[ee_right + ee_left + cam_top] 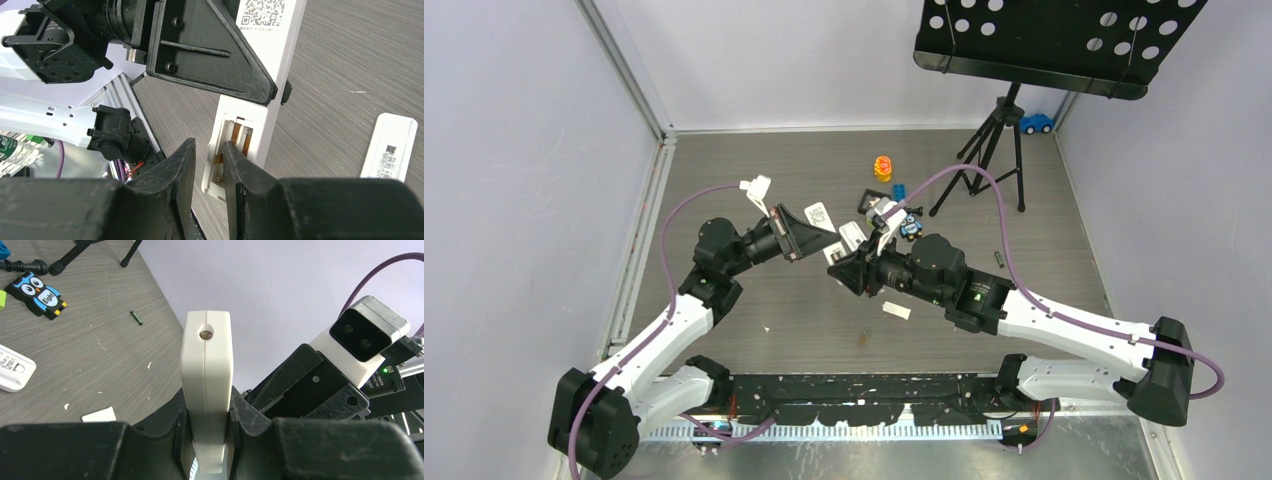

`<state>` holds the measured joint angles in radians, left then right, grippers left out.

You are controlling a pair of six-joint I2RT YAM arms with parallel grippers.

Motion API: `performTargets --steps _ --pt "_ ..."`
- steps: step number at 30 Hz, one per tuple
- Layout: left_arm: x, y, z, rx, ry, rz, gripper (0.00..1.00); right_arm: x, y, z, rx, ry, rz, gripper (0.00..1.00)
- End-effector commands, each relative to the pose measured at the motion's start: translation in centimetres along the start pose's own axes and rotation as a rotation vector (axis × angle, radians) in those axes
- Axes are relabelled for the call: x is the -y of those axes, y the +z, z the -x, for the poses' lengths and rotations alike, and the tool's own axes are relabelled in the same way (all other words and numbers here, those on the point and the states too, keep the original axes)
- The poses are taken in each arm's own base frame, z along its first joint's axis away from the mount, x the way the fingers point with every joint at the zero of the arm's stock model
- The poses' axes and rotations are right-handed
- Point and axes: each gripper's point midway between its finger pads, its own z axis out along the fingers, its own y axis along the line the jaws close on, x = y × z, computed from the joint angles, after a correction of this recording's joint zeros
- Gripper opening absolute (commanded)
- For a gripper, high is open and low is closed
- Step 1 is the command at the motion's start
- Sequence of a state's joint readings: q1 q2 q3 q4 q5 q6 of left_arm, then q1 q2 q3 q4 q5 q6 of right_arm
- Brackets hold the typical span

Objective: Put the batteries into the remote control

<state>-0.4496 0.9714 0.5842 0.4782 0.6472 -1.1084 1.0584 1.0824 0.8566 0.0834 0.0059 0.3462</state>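
My left gripper [809,240] is shut on the white remote control [206,365] and holds it edge-up above the table. In the right wrist view the remote's back [270,75] faces me with the battery recess [235,142] open; the orange-brown slot floor and bare springs show inside. My right gripper [209,162] is at the recess, jaws a narrow gap apart. One finger [232,175] lies over the recess and the other stands outside the remote's edge. A loose dark battery [999,258] lies on the table to the right and also shows in the left wrist view [136,318].
A small flat white piece [896,311] lies below the right gripper. A slim white remote [390,150] lies label-up nearby. An owl toy [37,294], small toys [883,167] and a black tripod [994,150] stand at the back. White walls enclose the table.
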Motion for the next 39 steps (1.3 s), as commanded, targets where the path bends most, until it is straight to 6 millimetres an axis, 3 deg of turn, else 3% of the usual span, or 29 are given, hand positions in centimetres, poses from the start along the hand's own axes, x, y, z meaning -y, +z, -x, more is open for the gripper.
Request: performTargets --steps 1,3,7,9,14,17,23,27,31,39 --pt "4.2 -0.4 1.1 0.02 0.047 -0.132 0.0 1.5 -0.1 1.3 0.052 -0.01 -0.084 0.27" --pt "4.0 -0.3 1.2 0.019 0.026 -0.126 0.0 1.6 -0.1 1.6 0.055 -0.016 -0.091 0.16" --pt "3.1 -0.2 1.2 0.028 0.037 -0.083 0.0 2.3 -0.1 1.3 0.032 -0.01 -0.139 0.17" --pt "0.8 -0.3 1.2 0.037 0.072 0.017 0.0 2.6 -0.4 1.3 0.041 0.018 -0.157 0.24" --pt "-7.7 -2.2 1.0 0.058 0.157 0.412 0.0 4.9 -2.5 -0.4 0.022 0.099 -0.283 0.47" --pt "-10.1 -2.9 0.7 0.067 0.15 0.513 0.0 6.5 -4.2 -2.1 -0.01 0.16 -0.376 0.55" --pt "-11.2 -2.9 -0.1 0.058 0.128 0.512 0.0 11.5 -9.5 -8.1 -0.22 0.295 -0.766 0.61" --pt "-11.3 -2.9 -0.4 0.057 0.119 0.499 0.0 13.0 -13.1 -13.5 -0.47 0.353 -0.99 0.61" --pt "-11.4 -3.1 -0.8 0.056 0.116 0.496 0.0 11.9 -15.1 -18.0 -0.658 0.451 -1.03 0.61" --pt "-12.0 -3.8 -1.3 0.071 0.119 0.508 0.0 8.5 -16.6 -22.8 -0.744 0.729 -0.921 0.61"
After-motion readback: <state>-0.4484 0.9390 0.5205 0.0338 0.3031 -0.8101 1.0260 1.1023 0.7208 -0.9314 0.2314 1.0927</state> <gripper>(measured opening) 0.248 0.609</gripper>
